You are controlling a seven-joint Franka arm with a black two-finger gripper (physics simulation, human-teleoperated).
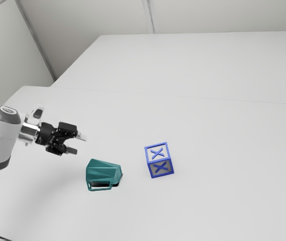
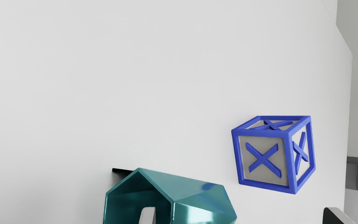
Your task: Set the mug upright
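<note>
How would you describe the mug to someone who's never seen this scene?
On the white table, find the black claw at the exterior view's left. Just below and right of it there, a faceted teal mug lies on its side. Unlike the blue-framed, X-marked cube, it's hollow with a handle.

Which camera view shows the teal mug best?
The exterior view: the mug lies on its side, whole, handle included. The wrist view shows its open mouth, but the picture's edge crops the mug.
</note>
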